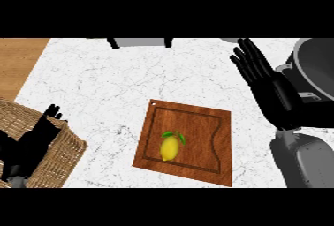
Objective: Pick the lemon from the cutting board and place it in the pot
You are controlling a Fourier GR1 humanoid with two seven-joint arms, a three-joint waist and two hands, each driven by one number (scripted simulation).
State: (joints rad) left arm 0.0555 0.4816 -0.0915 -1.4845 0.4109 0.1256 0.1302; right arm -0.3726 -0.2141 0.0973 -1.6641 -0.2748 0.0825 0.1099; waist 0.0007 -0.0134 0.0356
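The right robot hand (271, 84) hangs open, fingers straight, above the marble tabletop (98, 84). Just to its right sits the grey pot (316, 66). Below and to its left, well apart, the lemon (169, 148) lies on the wooden cutting board (195, 119). The left robot hand (36, 137) rests open over a wicker basket (65, 154).

1. The cutting board (189, 139) lies on the counter (98, 79), near the view's middle.
2. The lemon (170, 148) lies on the board's left part.
3. The wicker basket (62, 154) stands left of the board, at the counter's edge.
4. The pot (316, 66) stands at the far right, behind the board.
5. The right hand (271, 86) lies between board and pot.
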